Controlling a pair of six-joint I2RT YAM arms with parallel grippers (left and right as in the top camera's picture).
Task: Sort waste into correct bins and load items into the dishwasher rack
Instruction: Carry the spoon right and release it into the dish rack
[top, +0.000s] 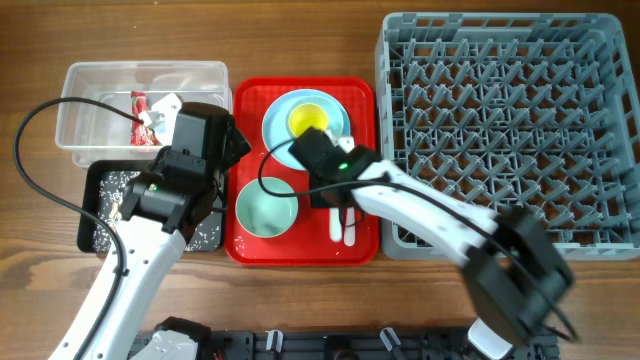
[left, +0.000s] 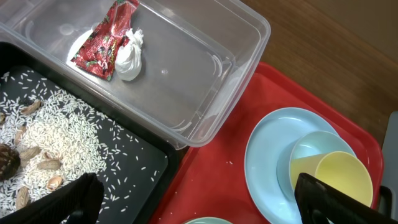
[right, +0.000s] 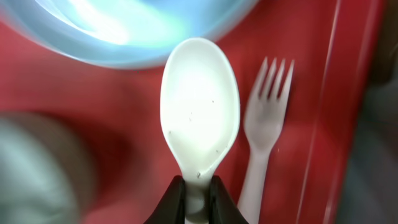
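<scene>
While right fingers pinch the glossy white spoon, left fingers stand spread.

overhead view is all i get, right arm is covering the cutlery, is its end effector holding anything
Observer: Yes. The right end effector is shut on the white spoon, at its handle.
Operator: and the fork
Observer: The fork lies free on the red tray, beside the spoon.
Operator: left arm hides most of the black bin too
Observer: The black bin holds white rice with brown food bits.
</scene>
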